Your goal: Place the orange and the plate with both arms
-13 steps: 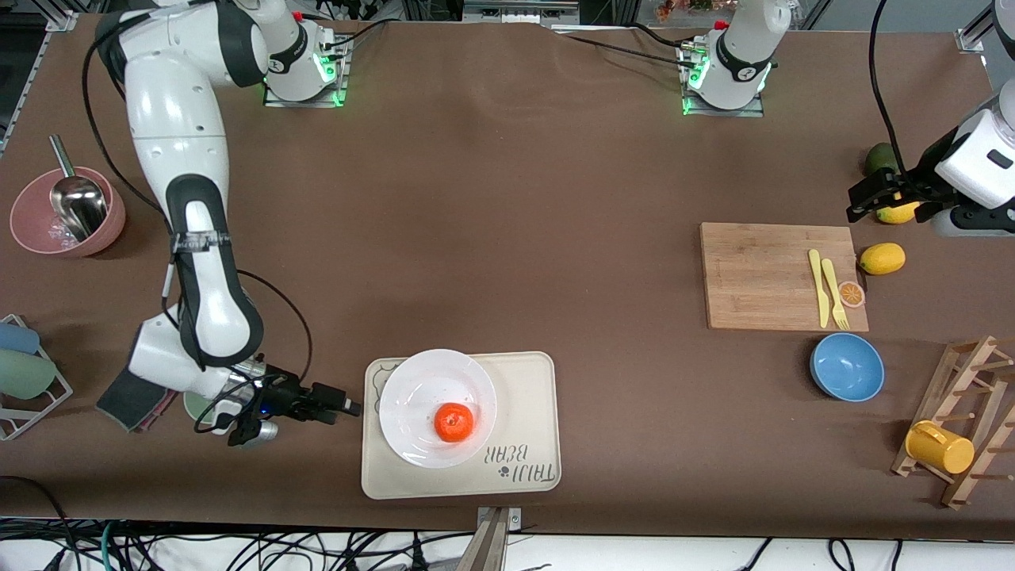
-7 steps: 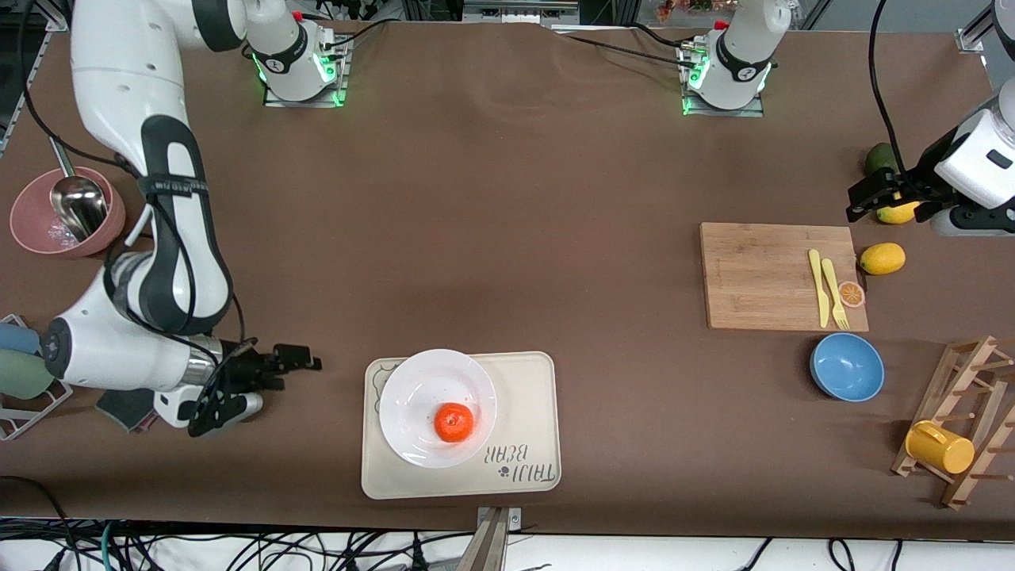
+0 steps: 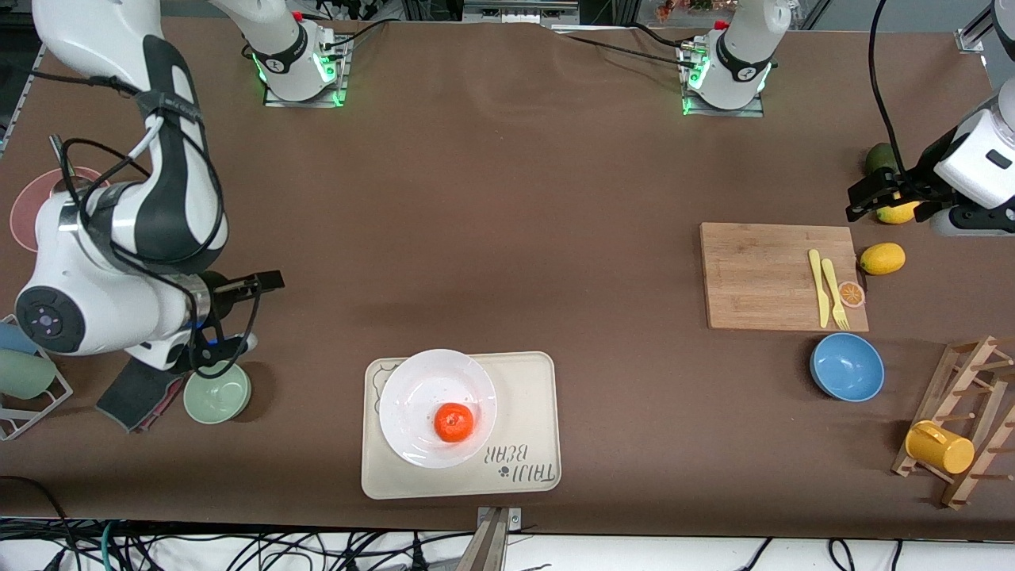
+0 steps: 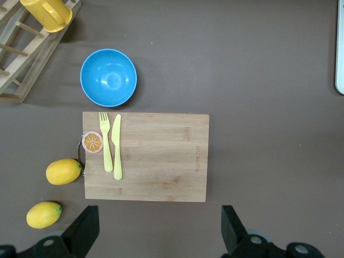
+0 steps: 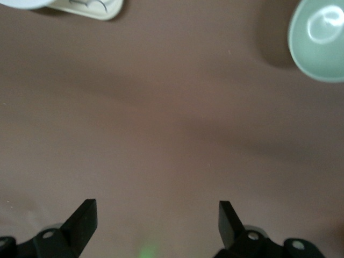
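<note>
The orange (image 3: pixel 453 422) sat on the plate (image 3: pixel 412 396), toward the side of it nearest the front camera, and the plate rested on the beige tray (image 3: pixel 531 412), covering the tray's end toward the right arm. The tray lay close to the table's (image 3: pixel 507 238) edge nearest the front camera, about midway along it. Judged from this layout, both of the task's things were already in place: fruit on plate, plate on tray, neither one touched by a gripper. The right gripper (image 3: pixel 262 289) hung empty over bare table beside the small green bowl (image 3: pixel 217 392), toward the right arm's end of the table, its 2 fingers spread wide, as the right wrist view also showed (image 5: pixel 156 220). The left gripper (image 3: pixel 872 194) hovered, fingers apart and empty, near the table's edge at the left arm's end, over a lemon (image 3: pixel 898 212) beside the cutting board (image 3: pixel 761 274); its wrist view showed the spread fingers (image 4: pixel 156 231) beside the board (image 4: pixel 156 156). It appeared that nothing of the placing remained, and all that seemed left was for the arms to park clear of the tray.
</note>
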`<control>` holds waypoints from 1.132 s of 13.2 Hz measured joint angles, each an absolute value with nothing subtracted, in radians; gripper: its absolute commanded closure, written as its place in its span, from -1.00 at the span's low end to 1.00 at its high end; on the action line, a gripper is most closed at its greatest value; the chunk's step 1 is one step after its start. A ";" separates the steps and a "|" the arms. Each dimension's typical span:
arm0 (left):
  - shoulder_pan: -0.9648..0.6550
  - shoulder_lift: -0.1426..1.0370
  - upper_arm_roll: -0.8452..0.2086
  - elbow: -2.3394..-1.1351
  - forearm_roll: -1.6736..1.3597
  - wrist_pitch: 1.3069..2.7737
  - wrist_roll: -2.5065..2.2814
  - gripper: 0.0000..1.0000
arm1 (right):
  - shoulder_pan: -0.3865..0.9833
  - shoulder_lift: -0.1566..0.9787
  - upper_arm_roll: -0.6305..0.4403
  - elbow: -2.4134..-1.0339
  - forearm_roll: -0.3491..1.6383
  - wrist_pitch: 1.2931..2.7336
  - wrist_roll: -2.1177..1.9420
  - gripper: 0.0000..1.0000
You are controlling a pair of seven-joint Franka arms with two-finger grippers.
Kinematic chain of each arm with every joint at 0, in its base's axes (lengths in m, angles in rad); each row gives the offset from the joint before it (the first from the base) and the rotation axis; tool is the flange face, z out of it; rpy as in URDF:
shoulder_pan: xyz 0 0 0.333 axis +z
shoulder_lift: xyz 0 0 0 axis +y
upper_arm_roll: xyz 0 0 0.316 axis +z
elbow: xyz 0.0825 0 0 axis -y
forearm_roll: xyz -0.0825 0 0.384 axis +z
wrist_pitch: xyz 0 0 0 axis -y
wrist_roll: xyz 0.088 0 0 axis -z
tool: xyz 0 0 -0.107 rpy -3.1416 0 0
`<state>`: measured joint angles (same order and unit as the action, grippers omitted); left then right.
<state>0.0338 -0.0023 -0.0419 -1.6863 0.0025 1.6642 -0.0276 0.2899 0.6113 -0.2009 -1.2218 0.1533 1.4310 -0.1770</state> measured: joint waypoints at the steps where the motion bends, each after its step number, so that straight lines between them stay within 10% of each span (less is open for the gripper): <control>1: 0.034 -0.002 -0.042 -1.686 0.002 1.664 -0.028 -1.00 | 0.312 0.575 -0.200 -1.271 0.107 1.444 -0.136 -1.00; 7: 0.033 -0.002 -0.042 -1.686 0.002 1.664 -0.028 -1.00 | 0.284 0.184 -0.158 -1.758 0.016 1.659 -0.008 -1.00; 15: 0.038 -0.002 -0.038 -1.686 0.002 1.663 -0.028 -1.00 | 0.155 0.005 -0.102 -1.701 -0.028 1.542 -0.008 -1.00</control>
